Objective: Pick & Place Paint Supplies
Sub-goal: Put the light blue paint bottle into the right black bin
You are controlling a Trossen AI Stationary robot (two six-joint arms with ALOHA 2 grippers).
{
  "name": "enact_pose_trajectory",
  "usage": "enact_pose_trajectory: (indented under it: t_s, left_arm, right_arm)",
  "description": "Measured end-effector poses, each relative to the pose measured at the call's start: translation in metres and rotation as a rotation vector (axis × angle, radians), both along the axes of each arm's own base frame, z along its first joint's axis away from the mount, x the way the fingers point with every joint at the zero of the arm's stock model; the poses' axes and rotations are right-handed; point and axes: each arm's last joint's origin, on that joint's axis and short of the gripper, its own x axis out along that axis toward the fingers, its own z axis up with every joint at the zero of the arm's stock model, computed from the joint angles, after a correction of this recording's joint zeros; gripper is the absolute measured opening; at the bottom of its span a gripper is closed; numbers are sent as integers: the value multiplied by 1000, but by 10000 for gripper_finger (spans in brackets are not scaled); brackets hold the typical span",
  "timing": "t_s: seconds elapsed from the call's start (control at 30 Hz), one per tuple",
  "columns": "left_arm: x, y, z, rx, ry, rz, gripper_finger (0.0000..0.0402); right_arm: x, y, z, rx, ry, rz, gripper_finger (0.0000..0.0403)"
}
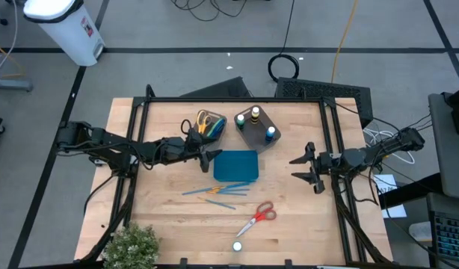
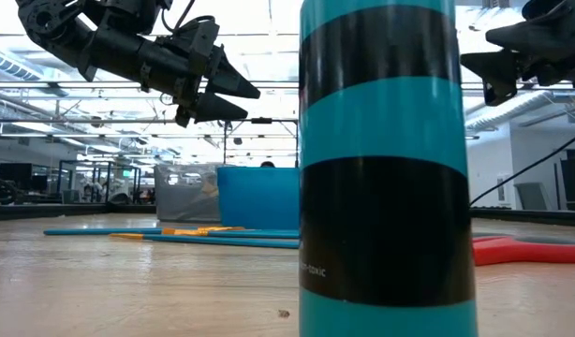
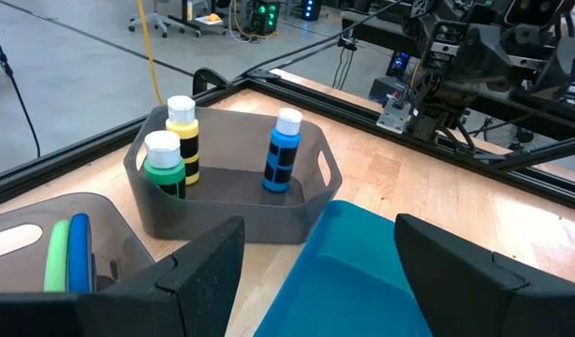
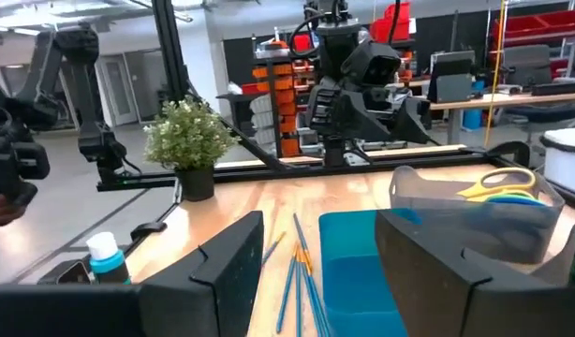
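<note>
My left gripper (image 1: 205,155) hangs open over the teal tray's (image 1: 235,165) left edge, holding nothing; its fingers frame the tray (image 3: 362,271) in the left wrist view. My right gripper (image 1: 299,168) hovers open and empty at the table's right, pointing toward the tray (image 4: 362,271). One grey bin (image 3: 233,192) holds yellow (image 3: 182,131), green (image 3: 164,164) and blue (image 3: 283,150) paint bottles, standing upright. The other bin (image 1: 209,123) holds scissors. Blue and orange brushes (image 1: 214,192) and red scissors (image 1: 258,218) lie flat on the wood. A teal-and-black bottle (image 2: 386,168) stands near the front edge.
A small potted plant (image 1: 131,246) stands at the near left corner. A black frame (image 1: 237,99) runs around the table top. Bare wood lies between the tray and my right gripper and left of the brushes.
</note>
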Motion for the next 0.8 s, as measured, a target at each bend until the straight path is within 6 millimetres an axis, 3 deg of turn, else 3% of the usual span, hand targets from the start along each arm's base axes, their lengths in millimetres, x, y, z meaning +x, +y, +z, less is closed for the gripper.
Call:
enact_pose_trajectory:
  t_s: [0.3, 0.63, 0.8]
  left_arm:
    - [0, 0, 0, 0, 0, 0, 285]
    - [0, 0, 0, 1, 0, 0, 285]
    - [0, 0, 0, 1, 0, 0, 285]
  right_arm:
    - [4, 5, -1, 63, 17, 111, 196]
    - [27, 13, -15, -30, 107, 105, 196]
    - [41, 18, -12, -36, 123, 106, 196]
